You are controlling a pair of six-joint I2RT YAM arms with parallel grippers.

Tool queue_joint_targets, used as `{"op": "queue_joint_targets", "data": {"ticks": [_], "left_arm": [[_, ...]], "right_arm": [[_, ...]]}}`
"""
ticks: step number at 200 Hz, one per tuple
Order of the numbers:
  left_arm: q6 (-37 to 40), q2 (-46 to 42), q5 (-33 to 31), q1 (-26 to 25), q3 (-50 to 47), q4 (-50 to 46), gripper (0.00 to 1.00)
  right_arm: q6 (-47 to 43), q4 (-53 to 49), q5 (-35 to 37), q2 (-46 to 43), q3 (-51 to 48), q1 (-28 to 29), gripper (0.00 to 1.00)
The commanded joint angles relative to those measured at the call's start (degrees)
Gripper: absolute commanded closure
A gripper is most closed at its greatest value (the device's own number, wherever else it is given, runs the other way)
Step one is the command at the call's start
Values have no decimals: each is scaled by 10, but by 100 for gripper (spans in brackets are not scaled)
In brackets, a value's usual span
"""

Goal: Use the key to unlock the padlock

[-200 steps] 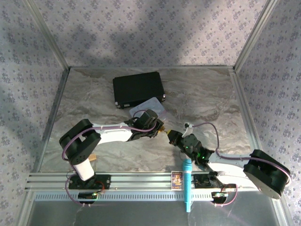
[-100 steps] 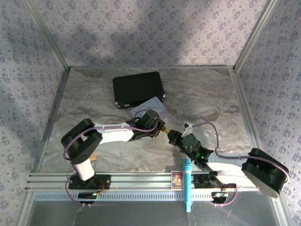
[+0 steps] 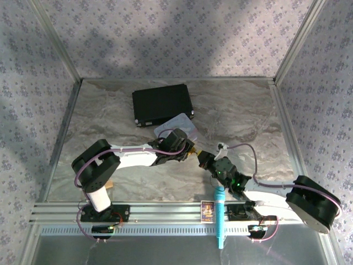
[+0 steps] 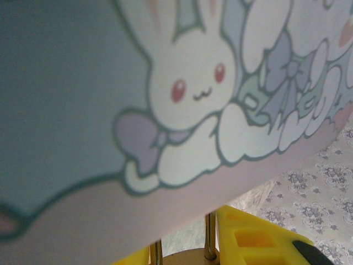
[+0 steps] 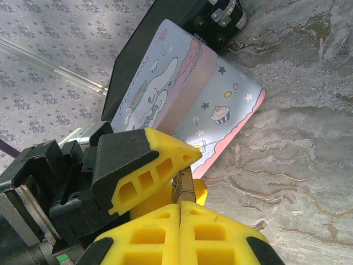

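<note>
Glossy printed tin (image 5: 165, 94), smooth marbled table (image 5: 298, 138), matt black case (image 3: 161, 103)

Left end effector (image 3: 191, 150) meets right end effector (image 3: 202, 158), tip-to-tip

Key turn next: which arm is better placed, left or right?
Right, likely. The right fingers are shut on a thin metal sliver, apparently the key, right beside the left fingers, which seem to hold the padlock.

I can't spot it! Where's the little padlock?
Top view: the padlock is in the left hand, near the middle, with the right hand close beside it and the bunny tin just behind.
</note>
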Motion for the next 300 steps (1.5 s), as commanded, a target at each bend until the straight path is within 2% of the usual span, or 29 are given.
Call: {"op": "queue_joint_targets", "data": {"ticks": [1, 76, 168, 237, 300], "left_arm": [[-76, 34, 110, -16, -18, -9, 91], [-77, 26, 108, -22, -19, -12, 90], [-78, 30, 112, -26, -15, -10, 90], [-87, 35, 110, -23, -5, -9, 90], [-84, 31, 118, -21, -7, -4, 90]], "right_arm": [[1, -3, 20, 12, 8, 5, 100], [12, -14, 53, 19, 12, 14, 100], [20, 84, 11, 124, 28, 20, 100], [24, 47, 39, 92, 18, 42, 100], [36, 77, 44, 136, 19, 44, 100]]}}
